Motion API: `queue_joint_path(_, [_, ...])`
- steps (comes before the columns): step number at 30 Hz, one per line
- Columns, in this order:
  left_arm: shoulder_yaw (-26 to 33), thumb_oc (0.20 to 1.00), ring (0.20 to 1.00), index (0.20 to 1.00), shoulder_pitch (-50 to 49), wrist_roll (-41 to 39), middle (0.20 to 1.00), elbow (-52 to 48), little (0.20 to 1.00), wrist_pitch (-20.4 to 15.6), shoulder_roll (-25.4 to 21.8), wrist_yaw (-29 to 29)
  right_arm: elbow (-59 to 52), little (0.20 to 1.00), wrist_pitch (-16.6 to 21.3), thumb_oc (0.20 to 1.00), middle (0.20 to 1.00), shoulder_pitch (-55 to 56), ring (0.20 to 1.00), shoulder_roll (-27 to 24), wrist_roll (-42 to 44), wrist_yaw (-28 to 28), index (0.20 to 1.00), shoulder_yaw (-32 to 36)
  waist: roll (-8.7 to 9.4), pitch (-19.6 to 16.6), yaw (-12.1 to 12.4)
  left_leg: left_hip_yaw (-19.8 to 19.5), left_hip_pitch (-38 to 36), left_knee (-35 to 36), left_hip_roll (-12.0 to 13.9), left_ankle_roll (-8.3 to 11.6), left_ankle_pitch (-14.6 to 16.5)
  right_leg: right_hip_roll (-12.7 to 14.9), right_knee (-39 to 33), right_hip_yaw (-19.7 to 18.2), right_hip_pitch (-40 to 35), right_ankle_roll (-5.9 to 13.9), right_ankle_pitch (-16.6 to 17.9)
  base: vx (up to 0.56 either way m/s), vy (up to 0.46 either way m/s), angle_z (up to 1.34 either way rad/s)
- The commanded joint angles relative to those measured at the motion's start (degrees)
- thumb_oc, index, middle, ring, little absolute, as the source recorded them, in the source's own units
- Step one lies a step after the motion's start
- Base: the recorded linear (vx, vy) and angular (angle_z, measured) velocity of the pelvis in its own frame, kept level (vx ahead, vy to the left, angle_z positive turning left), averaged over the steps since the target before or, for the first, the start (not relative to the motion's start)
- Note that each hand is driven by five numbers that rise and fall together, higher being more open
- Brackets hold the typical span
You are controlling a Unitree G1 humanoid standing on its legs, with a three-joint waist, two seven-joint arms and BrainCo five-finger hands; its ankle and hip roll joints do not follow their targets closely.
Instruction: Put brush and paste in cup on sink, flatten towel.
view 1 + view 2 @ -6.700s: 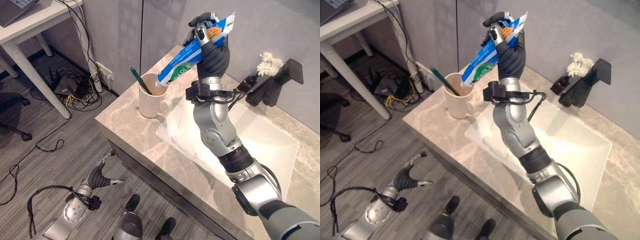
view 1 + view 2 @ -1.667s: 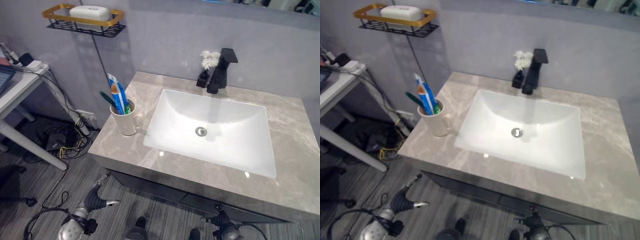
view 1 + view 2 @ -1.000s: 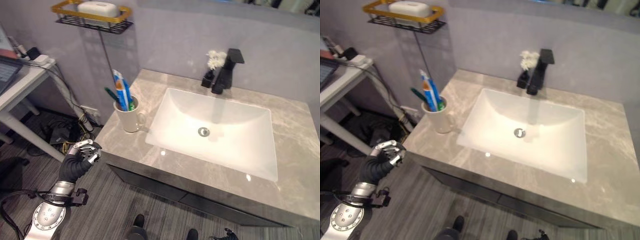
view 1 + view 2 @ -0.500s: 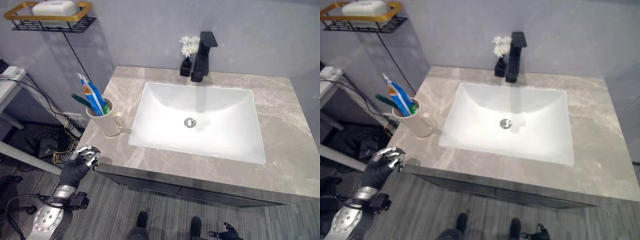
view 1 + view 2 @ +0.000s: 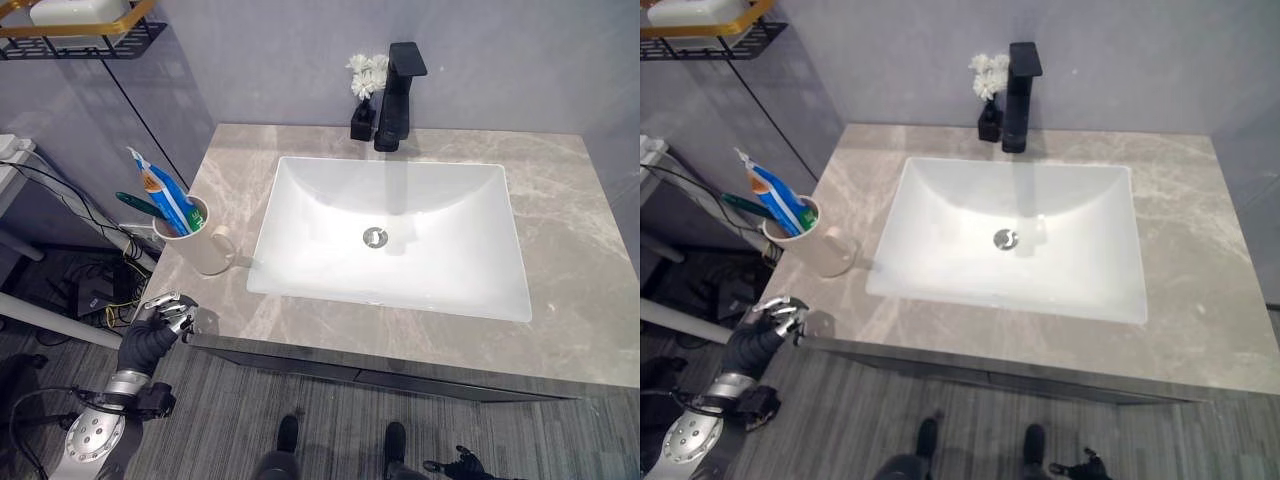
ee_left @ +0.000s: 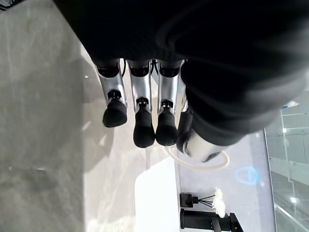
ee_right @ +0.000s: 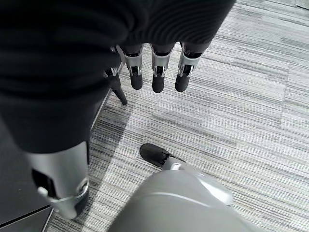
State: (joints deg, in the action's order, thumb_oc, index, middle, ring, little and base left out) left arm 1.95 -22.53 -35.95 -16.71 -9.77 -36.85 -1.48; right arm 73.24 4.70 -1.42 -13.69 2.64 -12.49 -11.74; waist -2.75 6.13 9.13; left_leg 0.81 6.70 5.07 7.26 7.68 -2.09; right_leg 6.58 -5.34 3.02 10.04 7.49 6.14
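From my station I count one cup [image 5: 196,243] near the left edge of the countertop [image 5: 580,300], holding one toothbrush [image 5: 138,204] and one toothpaste tube [image 5: 160,192], plus one basin [image 5: 390,240], one black faucet [image 5: 398,95] and one small flower vase [image 5: 361,115] at the back edge.

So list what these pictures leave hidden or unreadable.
- Toothbrush: its head is down inside the cup, behind the toothpaste, eye views.
- White thing in the wall rack: cut off by the top edge.
- Towel: I cannot find one.
- Right hand: thumb hidden behind its cover.
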Motion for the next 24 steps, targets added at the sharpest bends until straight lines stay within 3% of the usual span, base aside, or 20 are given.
queue_joint_path(1, [0.94, 0.200, 0.200, 0.200, 2.35, 0.04, 0.200, -1.43, 0.200, -2.29, -0.28, -1.28, -1.40, 1.000, -0.05, 1.000, 1.000, -2.61, 1.000, -0.36, 2.18, -1.16, 1.000, -1.65, 1.82, 1.05, -0.79, 1.47, 3.64, -0.07, -2.11, -1.85, -3.35, 1.11, 0.44, -1.60, -2.09, 1.99, -0.92, 0.00, 0.001, -0.04])
queue_joint_path(24, [2.20, 0.200, 0.200, 0.200, 14.87, 3.90, 0.200, 3.31, 0.200, -3.78, 2.39, -8.83, -1.27, 1.000, -0.23, 1.000, 1.000, -3.17, 1.000, 0.93, 3.77, -1.93, 1.000, -1.99, 4.54, 2.46, -2.70, 2.56, 7.67, -0.07, -1.53, -1.51, -3.53, 0.83, 0.34, -2.53, 2.78, 2.13, 0.36, -0.01, -0.006, -0.04])
